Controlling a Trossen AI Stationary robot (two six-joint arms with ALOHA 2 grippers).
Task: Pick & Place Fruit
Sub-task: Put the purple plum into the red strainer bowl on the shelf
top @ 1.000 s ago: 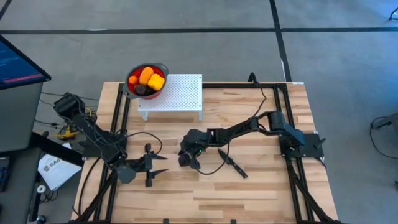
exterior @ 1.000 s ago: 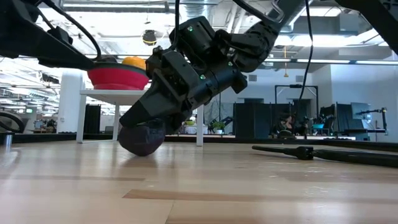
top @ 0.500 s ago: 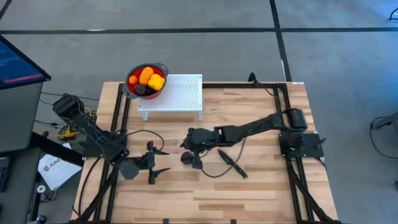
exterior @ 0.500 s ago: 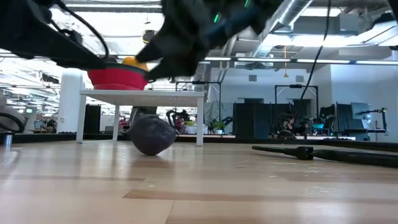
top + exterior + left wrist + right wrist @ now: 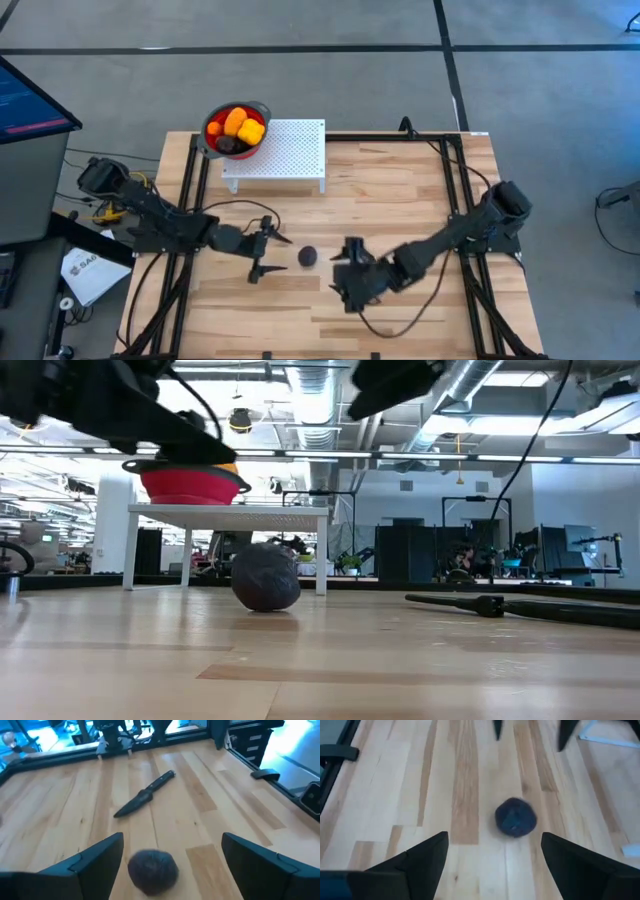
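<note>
One Dark Fruit Waits Between Two Open Grippers

A dark purple fruit (image 5: 308,257) lies loose on the wooden table (image 5: 400,180), touching neither arm. The left gripper (image 5: 272,254) faces it from just beside, fingers spread wide and holding nothing, apparently lined up for a grab. The right gripper (image 5: 342,274) hangs near its other side, equally wide and empty. Other fruit sits in the red colander (image 5: 211,124) on the white stand (image 5: 290,160), probably the drop point, though that is a guess.
</note>
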